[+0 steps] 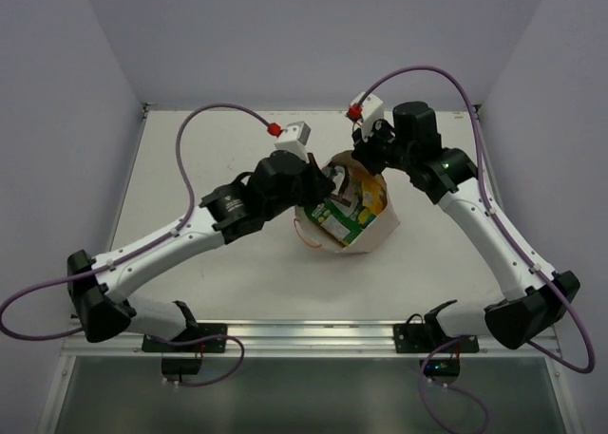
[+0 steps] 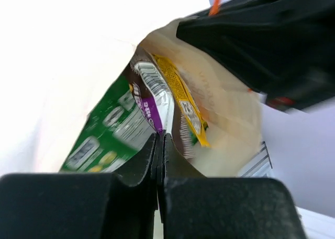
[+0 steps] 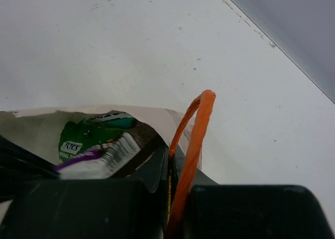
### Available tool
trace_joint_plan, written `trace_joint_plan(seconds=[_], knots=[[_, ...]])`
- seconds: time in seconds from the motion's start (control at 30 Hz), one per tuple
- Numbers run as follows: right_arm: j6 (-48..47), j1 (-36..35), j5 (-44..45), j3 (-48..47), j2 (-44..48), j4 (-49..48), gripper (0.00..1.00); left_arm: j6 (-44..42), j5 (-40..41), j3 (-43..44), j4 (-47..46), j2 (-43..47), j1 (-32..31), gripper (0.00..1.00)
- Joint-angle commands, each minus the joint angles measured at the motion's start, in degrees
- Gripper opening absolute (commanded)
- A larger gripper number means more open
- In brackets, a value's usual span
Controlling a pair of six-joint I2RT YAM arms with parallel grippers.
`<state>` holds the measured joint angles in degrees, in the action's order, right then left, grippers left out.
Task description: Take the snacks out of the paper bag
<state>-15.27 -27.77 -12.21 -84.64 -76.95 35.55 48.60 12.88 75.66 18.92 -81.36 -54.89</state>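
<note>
Left gripper (image 2: 160, 143) reaches into the open mouth of the paper bag (image 1: 382, 227) from the left, its two fingers pressed together. Their tips touch the lower edge of a dark brown packet (image 2: 157, 100) with a silver and purple face; whether that packet is pinched cannot be told. A green packet (image 2: 107, 132) lies just left of it and a yellow packet (image 2: 183, 98) just right. The bag lies tipped at the middle of the white table (image 1: 199, 159), its mouth facing up, snacks packed inside. Right gripper (image 3: 177, 197) sits at the bag's far right rim, closed on that rim, with the orange string handle (image 3: 198, 126) running up between its fingers.
</note>
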Motion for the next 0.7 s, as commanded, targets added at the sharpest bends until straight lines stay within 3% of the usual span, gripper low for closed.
trace_joint_plan(seconds=[0.0, 0.07, 0.23, 0.4, 0.67], knots=[[0.5, -0.2, 2.9, -0.9, 5.4, -11.3, 0.00, -4.3, 7.6, 4.3, 6.8, 10.2, 1.3, 0.00], [0.3, -0.1, 3.3, 0.1, 5.9, -11.6, 0.00, -5.3, 10.6, 3.8, 10.6, 15.0, 2.8, 0.00], [0.2, -0.2, 3.9, 1.1, 6.4, -11.7, 0.00, -9.7, 13.3, -3.4, 12.5, 25.0, 13.8, 0.00], [0.2, -0.1, 4.1, 0.6, 6.0, -11.5, 0.00, -13.3, 10.4, -10.8, 9.5, 22.5, 23.4, 0.00], [0.1, -0.1, 3.0, -0.4, 4.8, -11.0, 0.00, -15.3, -1.9, -26.4, -22.0, 11.5, 36.0, 0.00]])
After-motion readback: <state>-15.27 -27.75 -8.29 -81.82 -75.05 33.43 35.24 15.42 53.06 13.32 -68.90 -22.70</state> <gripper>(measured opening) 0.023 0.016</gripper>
